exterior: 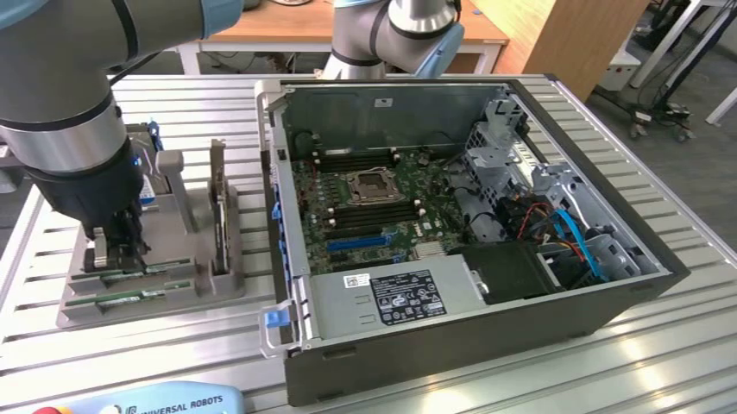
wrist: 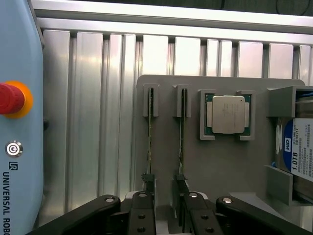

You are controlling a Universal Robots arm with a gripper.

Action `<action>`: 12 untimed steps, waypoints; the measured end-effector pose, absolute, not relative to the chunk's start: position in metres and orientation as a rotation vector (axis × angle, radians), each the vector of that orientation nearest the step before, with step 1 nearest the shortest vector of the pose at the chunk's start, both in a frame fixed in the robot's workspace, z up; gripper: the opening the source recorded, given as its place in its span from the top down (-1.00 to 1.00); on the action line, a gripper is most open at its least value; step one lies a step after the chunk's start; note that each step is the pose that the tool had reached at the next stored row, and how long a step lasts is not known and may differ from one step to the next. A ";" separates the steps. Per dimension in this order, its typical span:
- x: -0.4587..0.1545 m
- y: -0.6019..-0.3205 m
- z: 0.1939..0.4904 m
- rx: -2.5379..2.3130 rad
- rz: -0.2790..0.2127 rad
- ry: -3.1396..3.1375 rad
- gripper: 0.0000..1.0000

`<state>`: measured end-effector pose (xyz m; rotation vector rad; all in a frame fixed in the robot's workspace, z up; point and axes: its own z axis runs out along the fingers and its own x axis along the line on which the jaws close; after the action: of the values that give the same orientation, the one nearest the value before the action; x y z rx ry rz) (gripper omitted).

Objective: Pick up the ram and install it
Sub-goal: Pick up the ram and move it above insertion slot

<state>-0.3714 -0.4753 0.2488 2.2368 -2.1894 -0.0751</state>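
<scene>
Two rams, thin green strips, stand on edge in slots of a grey holder [wrist: 230, 171]: one ram [wrist: 149, 137] and a second ram [wrist: 181, 139] beside it. In the exterior view they show as green strips [exterior: 148, 269] on the holder [exterior: 219, 285], at that view's left. My gripper [exterior: 119, 254] is held over the rams. In the wrist view the gripper [wrist: 164, 191] is open. Each black fingertip [wrist: 147, 183] lines up with one strip, and nothing sits between them.
The holder also carries a square silver processor [wrist: 227, 115] and a blue-labelled hard drive [wrist: 299, 152]. An open computer case [exterior: 645, 293] with its motherboard [exterior: 368, 203] lies to the exterior view's right. A teach pendant [exterior: 150, 401] rests on the slatted metal table [exterior: 679, 362].
</scene>
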 end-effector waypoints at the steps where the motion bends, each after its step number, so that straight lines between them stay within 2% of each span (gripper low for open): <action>1: -0.371 -0.475 0.248 2.237 -0.075 -2.190 0.40; 12: -0.371 -0.482 0.248 2.237 -0.075 -2.189 0.40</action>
<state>-0.3713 -0.4816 0.2478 2.2369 -2.1894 -0.0751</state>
